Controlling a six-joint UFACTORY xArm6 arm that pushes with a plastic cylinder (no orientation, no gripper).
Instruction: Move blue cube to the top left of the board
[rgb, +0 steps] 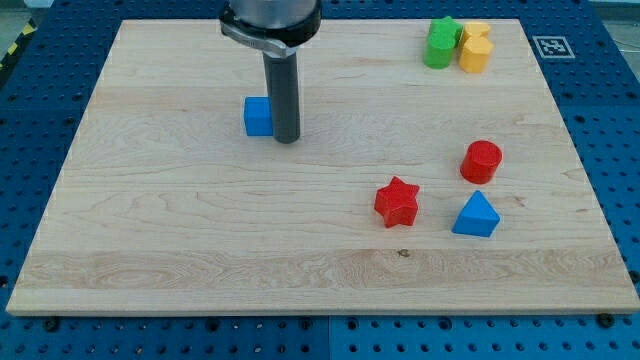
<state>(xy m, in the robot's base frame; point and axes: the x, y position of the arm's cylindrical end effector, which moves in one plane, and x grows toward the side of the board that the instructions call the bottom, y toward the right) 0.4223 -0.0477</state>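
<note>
Nearest the view's bottom, at about four o'clock on the wooden board (200, 250), a blue triangular block (476, 216) and a red star (397, 202) are seen side by side, with a red cylinder (481, 161) just beyond them. Further up, at eleven o'clock from the board's middle, the blue cube (258, 116) is met on its three-o'clock side by my tip (287, 138), a bare rod by which nothing can be clasped. Farthest off, at one o'clock, a green block (439, 43) and a yellow block (475, 49) are found touching.

- Your tip (287, 138) touches the blue cube (258, 116) on its right; desk (150, 230) toward top left lies open.
- Green block (439, 43) and yellow block (474, 48) crowd the top right.
</note>
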